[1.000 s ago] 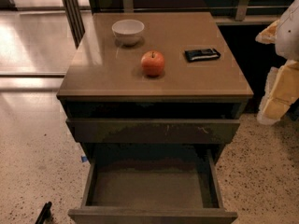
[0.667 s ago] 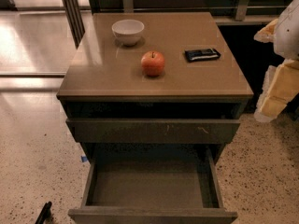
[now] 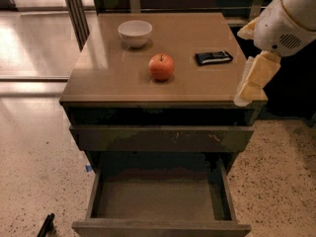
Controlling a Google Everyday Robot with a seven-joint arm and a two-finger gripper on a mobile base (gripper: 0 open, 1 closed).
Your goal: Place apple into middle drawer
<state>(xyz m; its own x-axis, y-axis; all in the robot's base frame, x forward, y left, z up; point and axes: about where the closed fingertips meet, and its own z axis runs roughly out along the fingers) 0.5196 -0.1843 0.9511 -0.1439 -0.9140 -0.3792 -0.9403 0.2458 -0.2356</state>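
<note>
One apple (image 3: 161, 66) rests centrally on the table (image 3: 111, 80), ungrasped; the middle drawer (image 3: 158, 202) stands open below to receive it. We locate the end effector (image 3: 254, 80) at the table's right edge; it is fully open.

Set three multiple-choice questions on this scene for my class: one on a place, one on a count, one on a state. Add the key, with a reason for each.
1. Where is the small round red-orange apple?
A. On the tan cabinet top, between the white round bowl and the flat black rectangular object
B. Inside that bowl
C. Atop that black object

2. How many loose things lie on the top?
A. Two
B. Three
C. Five

3. The wide dark olive-brown wooden drawer is:
A. pulled out and bare
B. shut
C. pulled out, holding a bowl

Key:
1 A: the apple sits on the top, apart from the robot's pale hand, which hangs at the top's right edge.
2 B: bowl, apple and black object.
3 A: the drawer's bare floor shows.
</note>
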